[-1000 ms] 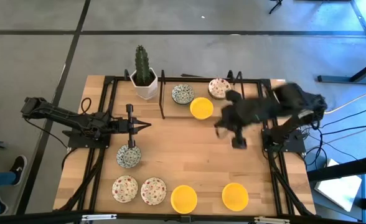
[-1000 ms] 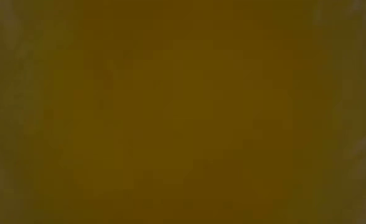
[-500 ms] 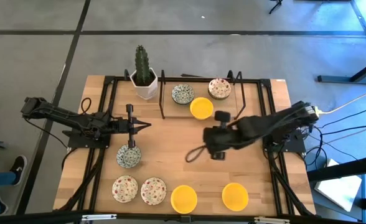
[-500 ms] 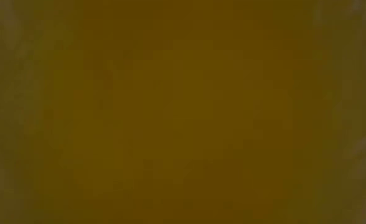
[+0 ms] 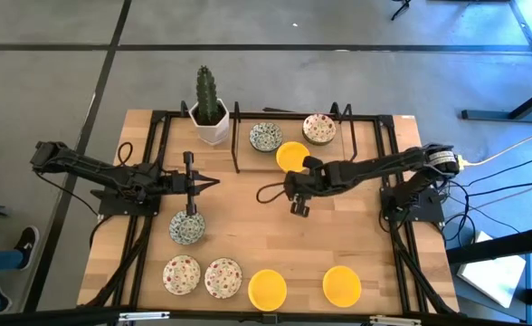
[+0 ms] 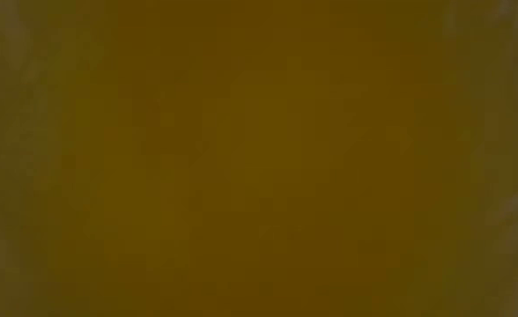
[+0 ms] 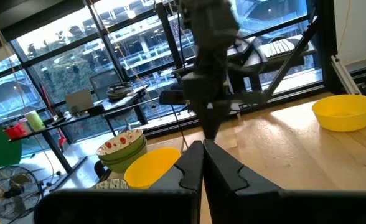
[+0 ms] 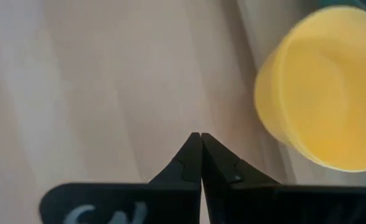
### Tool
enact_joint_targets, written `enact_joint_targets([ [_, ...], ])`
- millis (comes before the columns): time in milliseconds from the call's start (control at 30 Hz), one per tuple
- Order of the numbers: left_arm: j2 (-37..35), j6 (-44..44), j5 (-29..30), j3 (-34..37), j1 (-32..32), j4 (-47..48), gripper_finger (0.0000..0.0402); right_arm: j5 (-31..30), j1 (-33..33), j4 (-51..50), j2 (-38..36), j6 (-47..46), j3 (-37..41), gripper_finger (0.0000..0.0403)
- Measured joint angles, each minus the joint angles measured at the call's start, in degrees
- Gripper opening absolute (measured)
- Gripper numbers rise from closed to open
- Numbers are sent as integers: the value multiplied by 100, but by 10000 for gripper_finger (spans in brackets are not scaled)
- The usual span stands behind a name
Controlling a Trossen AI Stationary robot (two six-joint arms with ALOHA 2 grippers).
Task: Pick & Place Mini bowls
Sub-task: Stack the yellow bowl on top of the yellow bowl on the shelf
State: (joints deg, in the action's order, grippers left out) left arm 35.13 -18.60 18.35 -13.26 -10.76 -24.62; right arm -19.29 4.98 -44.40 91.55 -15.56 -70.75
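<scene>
right arm: it has mainly come down over the middle of the table over the last second, and now stretches leftward.
right gripper (image 5: 296, 186): fingers pressed together, holding nothing, over bare wood just beside the yellow bowl (image 5: 292, 156) at the back; the right wrist view shows that bowl (image 8: 320, 87) close by the closed tips.
left gripper (image 5: 210, 182): closed and empty, parked at the left side, unmoved.
bowls at back: a blue-green patterned bowl (image 5: 266, 137) and a speckled bowl (image 5: 319, 128) sit by the yellow one.
bowls at front: two speckled (image 5: 182, 274), two yellow (image 5: 268, 288), plus one blue-green bowl (image 5: 186, 227) near the left gripper.
low view: only a plain dark yellow-brown blur.
meaning: the arm seems to be approaching the back yellow bowl; the fingers must spread before any pick.
</scene>
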Motion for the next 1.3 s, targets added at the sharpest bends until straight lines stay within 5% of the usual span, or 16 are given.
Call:
enact_joint_targets([
  [433, -1, -17, 0, 2, 0, -2, 4, 747, -577, 693, 398, 438, 134, 1],
  [767, -1, -2, 0, 2, 0, -2, 4, 85, -748, 682, 560, 423, 136, 0],
  [1300, -1, 3, 0, 2, 0, -2, 2, 158, -1056, 632, 560, 451, 136, 0],
])
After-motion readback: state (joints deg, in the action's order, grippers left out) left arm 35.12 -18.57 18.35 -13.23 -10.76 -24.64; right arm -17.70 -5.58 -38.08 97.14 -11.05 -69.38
